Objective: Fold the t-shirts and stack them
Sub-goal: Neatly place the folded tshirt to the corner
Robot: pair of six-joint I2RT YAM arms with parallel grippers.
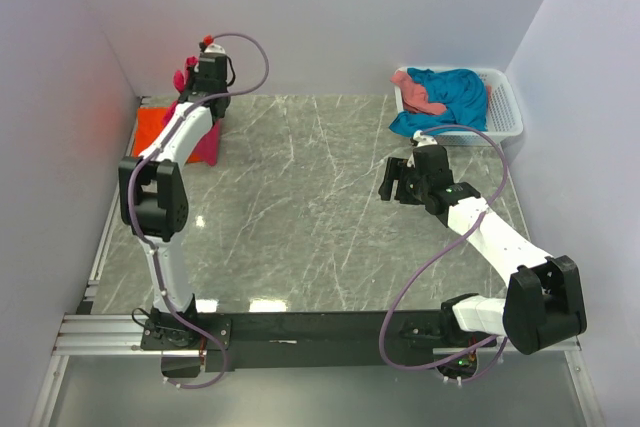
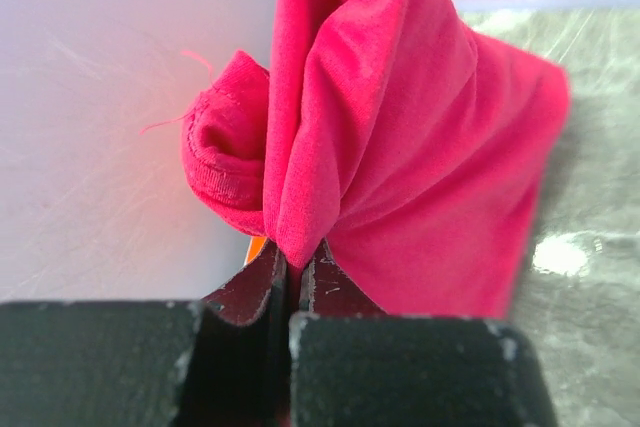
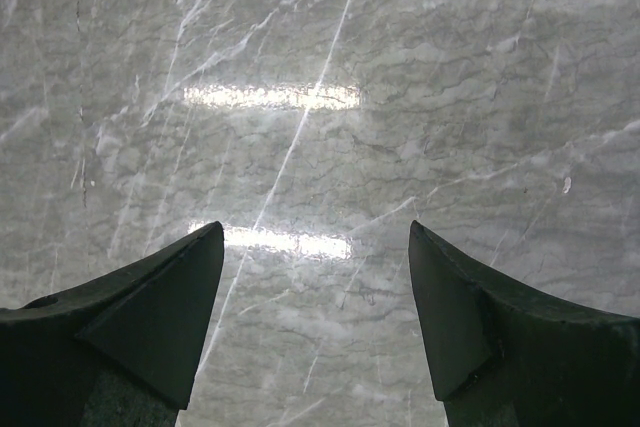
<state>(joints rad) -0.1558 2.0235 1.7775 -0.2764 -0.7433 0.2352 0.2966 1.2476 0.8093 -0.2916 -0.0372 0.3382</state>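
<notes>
Overall, grey marble bench (image 1: 300, 217), walls (image 1: 330, 17) at 9, 12, 3 o'clock. Left gripper (image 2: 297, 262) clamps magenta-pink t-shirt (image 2: 400, 167) at 10 o'clock; right gripper (image 3: 315, 247) wide apart, holding nothing, at 3 o'clock.

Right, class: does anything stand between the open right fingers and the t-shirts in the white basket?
Nothing visible does. The right fingers hang open over the marble table, and the teal t-shirt spills over the white basket at its near rim, toward them. Only that arm's own purple cable loops close by.
</notes>
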